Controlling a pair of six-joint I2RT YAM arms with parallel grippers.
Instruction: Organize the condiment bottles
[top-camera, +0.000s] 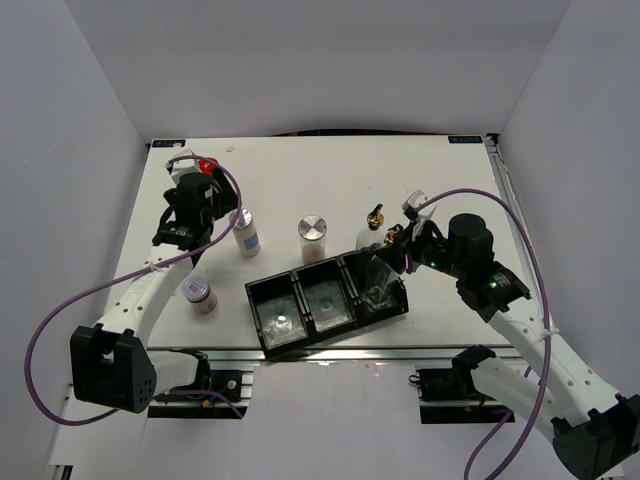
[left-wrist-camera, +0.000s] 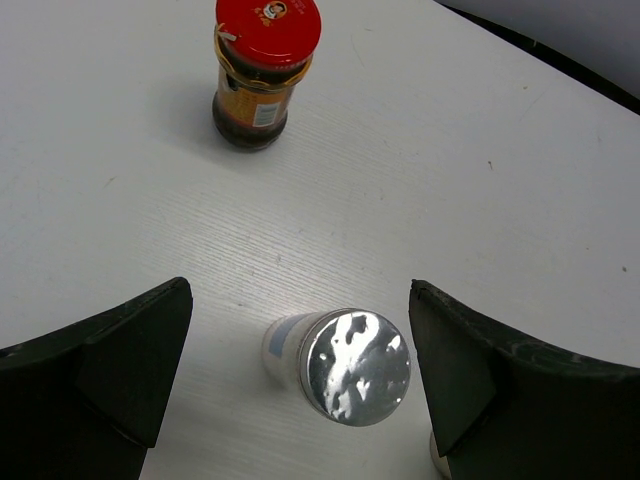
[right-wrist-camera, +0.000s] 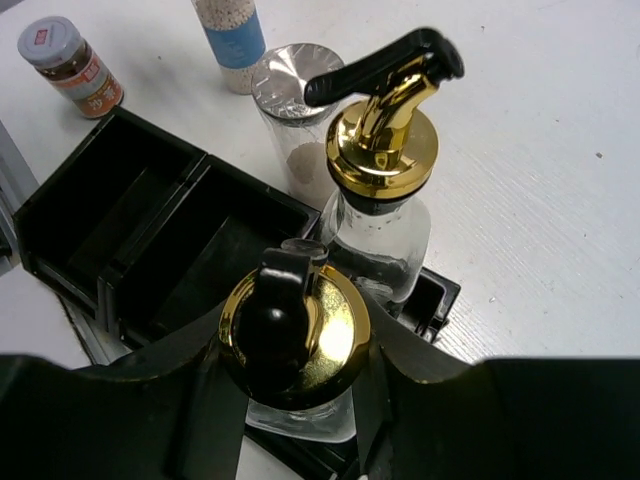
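Condiment bottles (top-camera: 313, 238) stand around the black tray (top-camera: 256, 315) on the white table (top-camera: 330, 170) as I work both arms from a distance. My right gripper (right-wrist-camera: 297, 400) is clamped on the first glass bottle (right-wrist-camera: 295, 335). Its fingers (right-wrist-camera: 215, 400) press the glass just below the gold pourer and hold the bottle over the tray's right-end compartment. From overhead the bottle looks tilted, and I cannot tell whether its base rests on the compartment floor.

The second glass bottle (right-wrist-camera: 382, 170) stands upright just beyond the tray's far right corner, close beside the held one, with its black spout pointing away from the tray. The clear shaker (right-wrist-camera: 295, 110), silver-lidded, stands just behind the tray's middle compartment. The brown shaker (top-camera: 202, 293) stands near the tray's left end, on the bare table.

Farther back on that side, the blue-labelled shaker (left-wrist-camera: 345, 365) stands upright near my left gripper (left-wrist-camera: 300, 320). That gripper hangs wide open above and to the side of the shaker, with no contact. The red-lidded jar (left-wrist-camera: 265, 70) stands well apart from the tray, off toward its far left and beyond the left gripper. In the overhead view the arm partly hides the jar.
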